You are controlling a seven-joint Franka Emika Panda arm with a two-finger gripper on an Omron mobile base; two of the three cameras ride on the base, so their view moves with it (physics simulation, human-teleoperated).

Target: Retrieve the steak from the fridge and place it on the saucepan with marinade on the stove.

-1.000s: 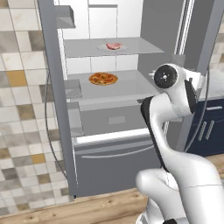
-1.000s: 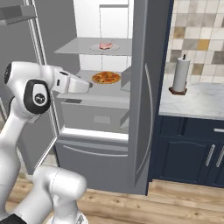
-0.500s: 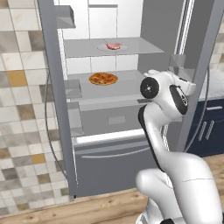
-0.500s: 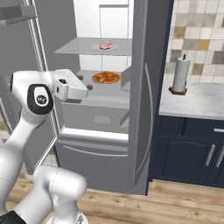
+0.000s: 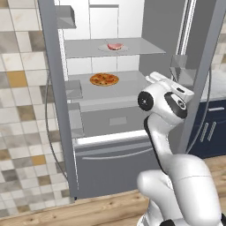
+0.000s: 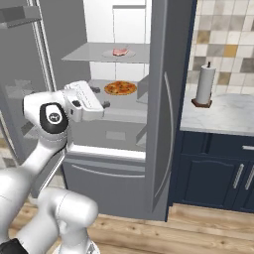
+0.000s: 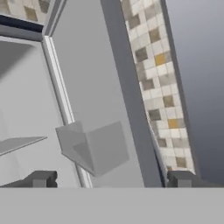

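The fridge [image 5: 110,132] stands open, white inside with grey shelves. On its upper shelf the small pinkish-red steak [image 5: 115,46] [image 6: 119,51] lies on a pale plate. A round orange-topped pizza [image 5: 104,80] [image 6: 120,89] sits on the shelf below. My gripper [image 6: 103,105] hangs in front of the fridge at about the pizza shelf's height, well short of and below the steak. In the hand view my gripper [image 7: 111,179] is open, fingertips [image 7: 41,178] wide apart with nothing between them. The saucepan, marinade and stove are out of view.
Both fridge doors stand open: the left door [image 5: 55,101] with grey bins [image 7: 94,146] and the right door [image 6: 166,99]. Right of the fridge a paper-towel roll [image 6: 205,85] stands on a counter over dark blue cabinets [image 6: 218,168]. Tiled wall [image 5: 17,110] lies to the left.
The arm's upper joints have sunk lower and swung toward the fridge opening, and the hand has turned. The gripper has stayed open. Steak and pizza have not moved.
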